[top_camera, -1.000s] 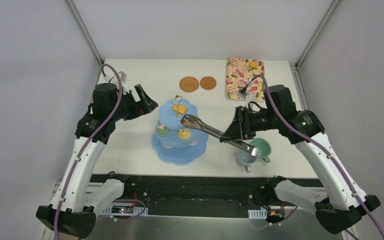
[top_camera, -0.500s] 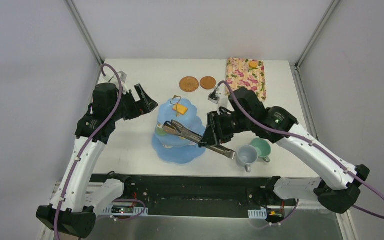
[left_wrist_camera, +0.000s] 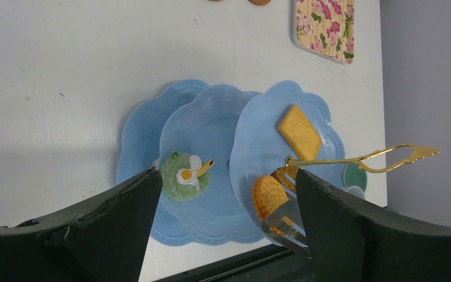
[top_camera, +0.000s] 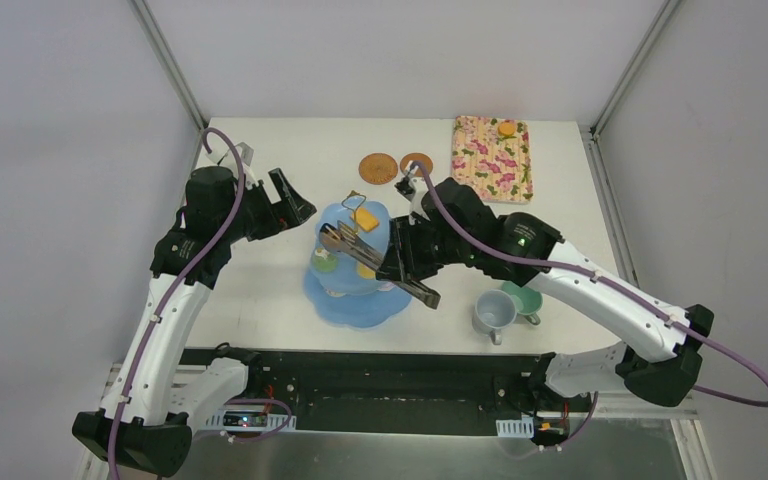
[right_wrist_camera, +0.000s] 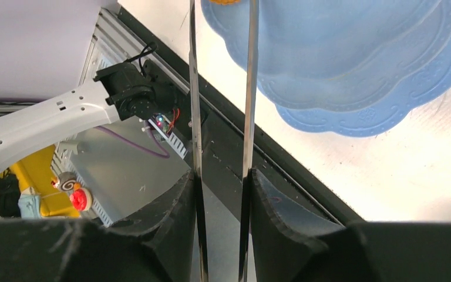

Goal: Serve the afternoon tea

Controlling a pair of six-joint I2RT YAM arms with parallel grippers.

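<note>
From above, my right claw (top_camera: 397, 262) pinches the metal tongs (top_camera: 355, 248) over the light-blue three-tier stand (top_camera: 355, 308) on the tabletop (top_camera: 260, 290); the left wrist view shows a round orange biscuit (left_wrist_camera: 268, 194) in their tips at the top tier (left_wrist_camera: 323, 120); my own wrist view shows my fingers partway closed on the right arm only, so next, I judge, I ease off gently.

No writing, label, brand mark or number can be read in any view. The tray (top_camera: 490, 157) carries only a flower print, and the stand (right_wrist_camera: 352, 88) only a raised scroll pattern along its rim.
</note>
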